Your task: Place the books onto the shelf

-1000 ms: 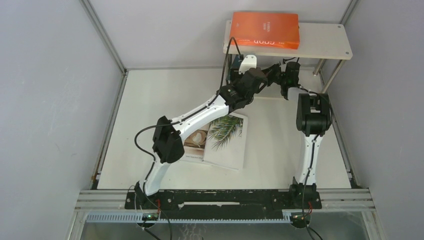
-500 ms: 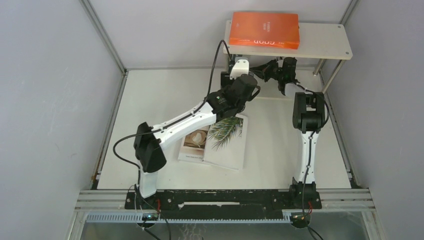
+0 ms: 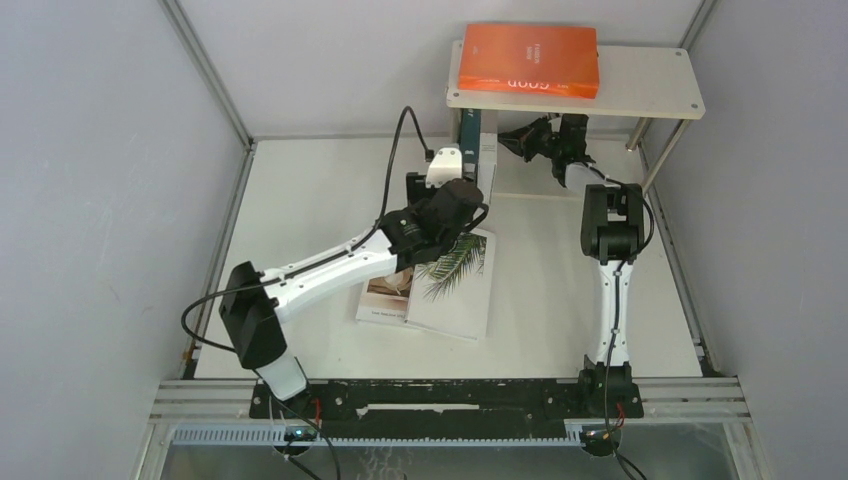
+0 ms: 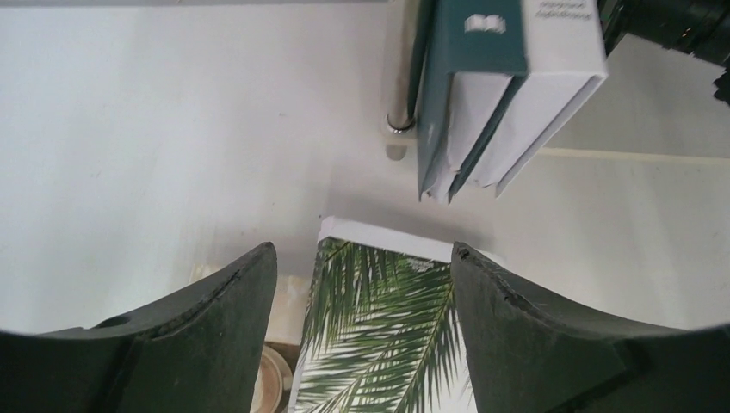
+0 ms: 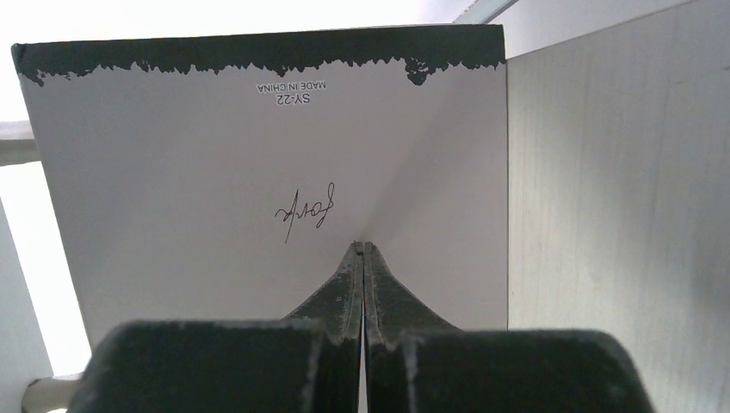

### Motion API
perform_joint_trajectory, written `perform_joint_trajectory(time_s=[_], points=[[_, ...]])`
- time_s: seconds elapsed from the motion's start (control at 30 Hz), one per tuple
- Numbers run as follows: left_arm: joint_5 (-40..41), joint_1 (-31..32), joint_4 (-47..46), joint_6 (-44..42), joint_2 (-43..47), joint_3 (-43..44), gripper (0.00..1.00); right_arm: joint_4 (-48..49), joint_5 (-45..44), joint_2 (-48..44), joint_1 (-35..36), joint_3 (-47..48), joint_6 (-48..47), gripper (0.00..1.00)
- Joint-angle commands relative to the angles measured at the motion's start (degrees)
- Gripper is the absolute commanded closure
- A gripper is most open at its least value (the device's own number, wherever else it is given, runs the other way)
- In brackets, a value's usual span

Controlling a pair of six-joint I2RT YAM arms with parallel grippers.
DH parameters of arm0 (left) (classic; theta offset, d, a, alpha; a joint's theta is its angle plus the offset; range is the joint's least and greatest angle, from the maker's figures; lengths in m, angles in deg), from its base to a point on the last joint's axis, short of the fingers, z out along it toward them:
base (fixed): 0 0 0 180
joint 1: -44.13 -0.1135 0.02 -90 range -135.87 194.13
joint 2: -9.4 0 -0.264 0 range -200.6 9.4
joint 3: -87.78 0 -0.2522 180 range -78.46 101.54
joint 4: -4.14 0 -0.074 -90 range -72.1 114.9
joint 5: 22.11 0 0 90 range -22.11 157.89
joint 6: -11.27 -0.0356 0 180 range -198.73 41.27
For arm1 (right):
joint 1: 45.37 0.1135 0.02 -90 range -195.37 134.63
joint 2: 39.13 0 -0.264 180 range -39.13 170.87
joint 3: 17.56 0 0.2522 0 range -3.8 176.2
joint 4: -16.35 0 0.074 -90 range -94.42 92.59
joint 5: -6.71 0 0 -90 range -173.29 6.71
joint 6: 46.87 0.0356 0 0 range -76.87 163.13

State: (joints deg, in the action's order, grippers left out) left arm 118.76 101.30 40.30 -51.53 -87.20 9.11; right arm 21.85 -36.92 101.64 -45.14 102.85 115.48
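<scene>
The left hand [image 4: 361, 251] has just pulled back from the shelf [image 3: 645, 85] and now hangs over the table [image 3: 560, 290], fingers wide apart and empty, with the palm book [image 4: 379, 344] right below them. I take that as a release: the teal book [image 4: 469, 52] and the grey book [image 5: 215, 155] are left standing under the top board, just beside the left leg [image 4: 399, 86]. The right hand [image 5: 362, 245], fingers pressed together, appears to rest its tip against the grey book's cover, propping the pair. Both stand on their long edges, long axis near to far, spines facing up. The orange book [image 3: 528, 58] lies flat on the top board, lengthwise along it. The palm book and the cup book [image 3: 385, 300] lie flat on the table, long sides running near to far, so two remain
</scene>
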Motion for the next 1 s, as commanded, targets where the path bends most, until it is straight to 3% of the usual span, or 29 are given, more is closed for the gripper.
perform_joint_trajectory(time_s=[0.0, 0.4, 0.7, 0.97], points=[[1.9, 0.2, -0.6, 4.2, 5.9, -4.9, 0.21, -0.1, -0.2, 0.2, 1.1, 3.6, -0.9, 1.0], [-0.4, -0.8, 1.4, 12.9, 13.9, -18.5, 0.11, -2.1, -0.8, -0.1, 0.6, 4.2, -2.3, 0.99], [-4.6, -2.1, -0.6, 16.5, 20.8, -28.2, 0.09, 1.2, -2.8, -7.3, -1.6, -6.1, -3.4, 0.73], [-9.9, -2.4, -2.3, 19.2, 24.9, -34.9, 0.07, 4.5, -3.3, -17.5, -3.3, -21.3, -5.2, 0.54]])
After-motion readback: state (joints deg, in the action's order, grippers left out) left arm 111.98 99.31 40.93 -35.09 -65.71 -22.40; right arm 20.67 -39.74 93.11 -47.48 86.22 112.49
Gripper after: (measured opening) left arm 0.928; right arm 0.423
